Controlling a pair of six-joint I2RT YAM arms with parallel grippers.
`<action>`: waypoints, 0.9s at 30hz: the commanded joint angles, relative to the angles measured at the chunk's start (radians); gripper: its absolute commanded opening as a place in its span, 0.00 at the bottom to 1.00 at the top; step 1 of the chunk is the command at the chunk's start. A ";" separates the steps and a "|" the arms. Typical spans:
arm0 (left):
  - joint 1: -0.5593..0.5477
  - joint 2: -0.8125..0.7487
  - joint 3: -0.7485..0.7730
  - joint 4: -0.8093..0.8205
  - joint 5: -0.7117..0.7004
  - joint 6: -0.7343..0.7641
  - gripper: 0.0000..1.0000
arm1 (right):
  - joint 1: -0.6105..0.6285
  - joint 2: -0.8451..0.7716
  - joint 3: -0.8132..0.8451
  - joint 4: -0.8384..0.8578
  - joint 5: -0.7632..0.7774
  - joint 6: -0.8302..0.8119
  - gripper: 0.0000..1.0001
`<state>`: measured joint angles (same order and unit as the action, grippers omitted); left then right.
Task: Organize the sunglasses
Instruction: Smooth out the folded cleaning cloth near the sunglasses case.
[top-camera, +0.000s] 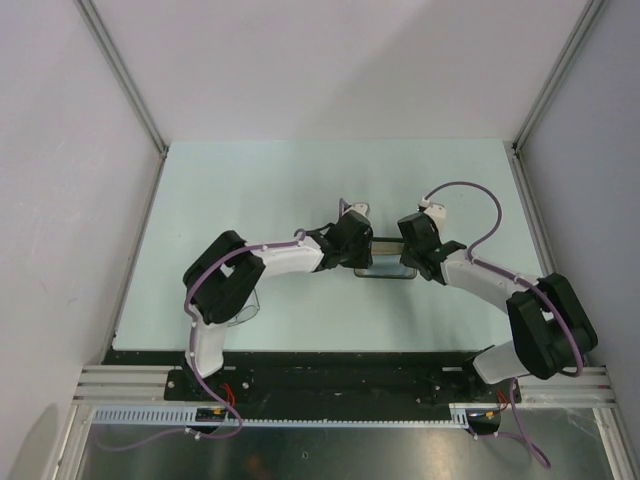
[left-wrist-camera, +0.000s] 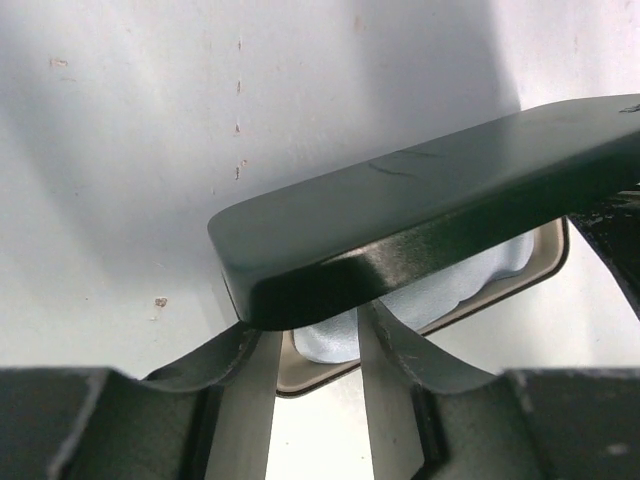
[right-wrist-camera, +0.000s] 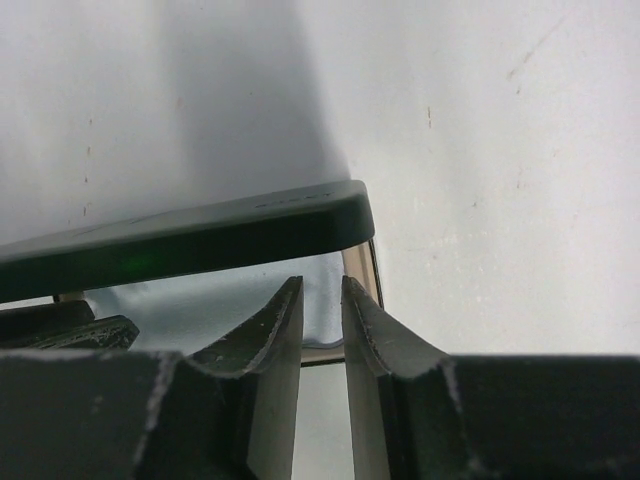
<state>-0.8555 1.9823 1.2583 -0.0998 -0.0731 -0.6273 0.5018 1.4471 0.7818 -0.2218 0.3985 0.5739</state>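
Observation:
The black oblong case (top-camera: 385, 271) lies mid-table between my two grippers. Its black lid (left-wrist-camera: 420, 200) stands open at the back of the tan-lined base (left-wrist-camera: 545, 262). The pale blue cloth (left-wrist-camera: 440, 295) lies inside the base. The sunglasses are hidden in every view. My left gripper (left-wrist-camera: 320, 335) is open at the case's left end, its fingertips (left-wrist-camera: 385, 340) just in front of the lid's edge, holding nothing. My right gripper (right-wrist-camera: 322, 287) is at the right end, jaws a narrow gap apart and empty, tips in front of the lid (right-wrist-camera: 200, 240) over the cloth (right-wrist-camera: 190, 300).
Both arms reach in from the near edge and meet at the case, with the left gripper (top-camera: 355, 240) and right gripper (top-camera: 412, 250) close together. Metal frame posts and grey walls bound the pale table (top-camera: 250, 180) on three sides.

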 joint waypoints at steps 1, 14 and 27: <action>-0.005 -0.079 0.018 0.006 -0.008 0.008 0.41 | -0.002 -0.037 0.008 -0.010 0.028 0.001 0.26; -0.011 -0.043 0.046 0.008 0.055 -0.006 0.21 | 0.011 0.053 0.007 0.038 -0.053 0.010 0.04; -0.013 0.001 0.032 0.008 0.044 -0.008 0.13 | -0.002 0.119 0.007 0.039 -0.043 0.021 0.00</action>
<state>-0.8619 1.9816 1.2762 -0.0998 -0.0227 -0.6289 0.5064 1.5543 0.7818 -0.2043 0.3321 0.5758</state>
